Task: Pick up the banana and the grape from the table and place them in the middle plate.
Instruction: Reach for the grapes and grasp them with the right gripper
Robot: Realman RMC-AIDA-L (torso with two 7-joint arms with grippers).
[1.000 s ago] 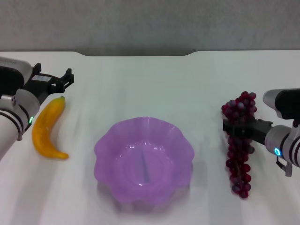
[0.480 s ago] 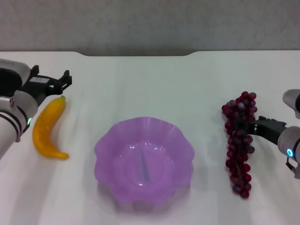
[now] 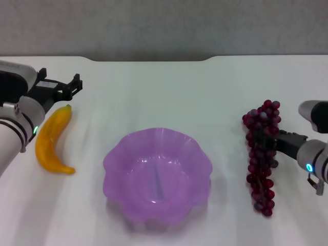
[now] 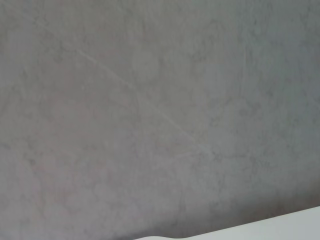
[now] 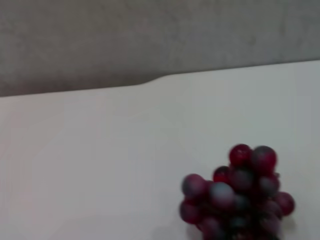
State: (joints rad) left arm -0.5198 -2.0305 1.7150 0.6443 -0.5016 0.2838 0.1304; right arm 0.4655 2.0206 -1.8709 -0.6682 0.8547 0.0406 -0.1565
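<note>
The yellow-orange banana (image 3: 51, 136) lies on the white table (image 3: 164, 97) at the left. My left gripper (image 3: 64, 87) is open and empty, just beyond the banana's far tip. The dark red-purple grape bunch (image 3: 261, 159) lies at the right. My right gripper (image 3: 269, 139) reaches in from the right at the bunch's upper half, touching or just over it. The right wrist view shows the top of the bunch (image 5: 240, 195). The purple scalloped middle plate (image 3: 118, 154) sits empty between the two fruits.
The table's notched far edge (image 3: 154, 59) runs along the back, with a grey wall (image 4: 150, 100) behind it. White tabletop lies between the plate and each fruit.
My right gripper drew back to the right from across the grape bunch, then edged left again. The grapes and banana stayed put. The left gripper shifted only slightly.
</note>
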